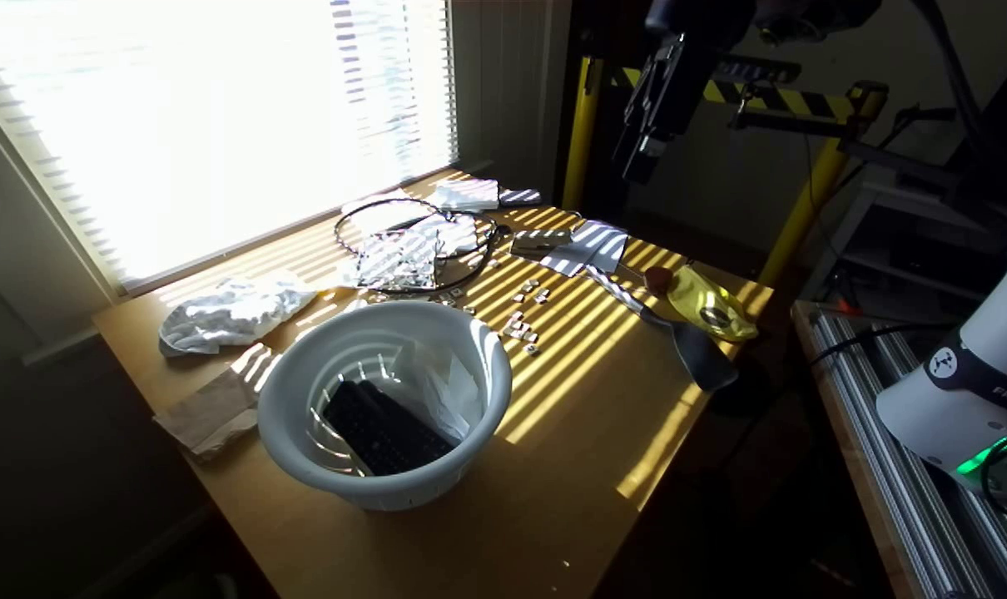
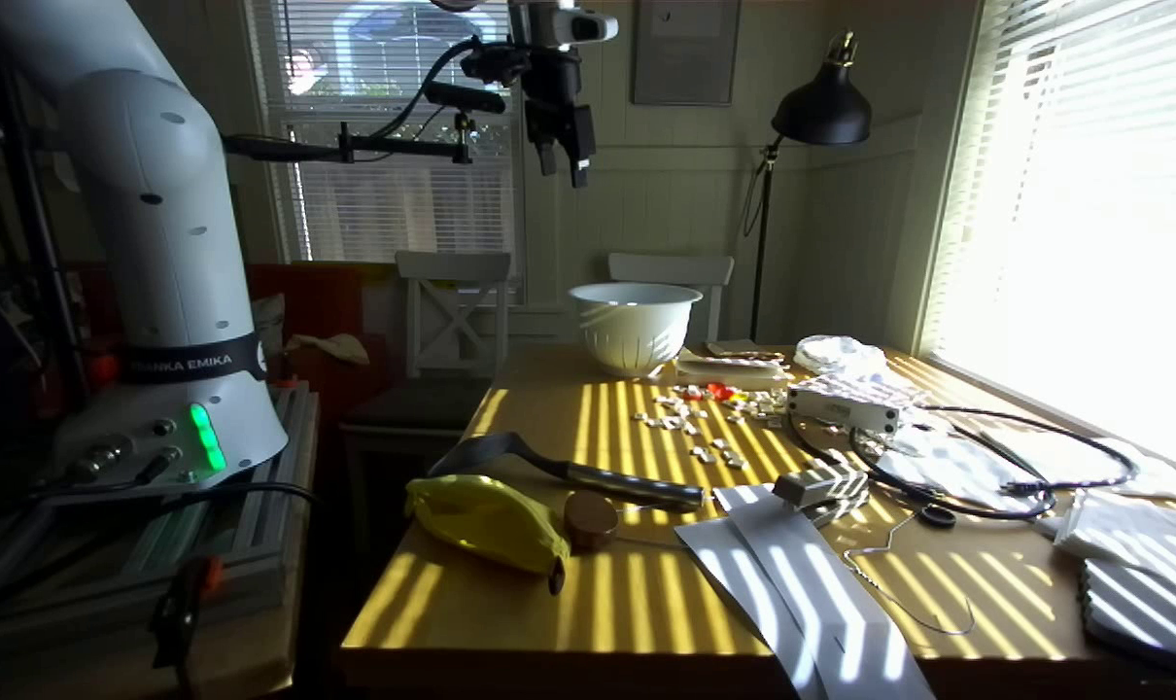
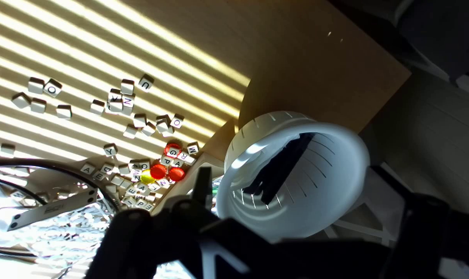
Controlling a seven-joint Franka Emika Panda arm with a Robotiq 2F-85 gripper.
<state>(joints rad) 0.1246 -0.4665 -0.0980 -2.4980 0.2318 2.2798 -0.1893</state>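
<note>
Holding nothing between wide-spread fingers, hovering higher than the bench, facing the white bowl and nearby scattered letter tiles.

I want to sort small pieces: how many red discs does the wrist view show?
3: the left red disc beside the yellow disc, the right red disc, and the upper red disc, partly covered by the G letter cube. More may be hidden.
</note>
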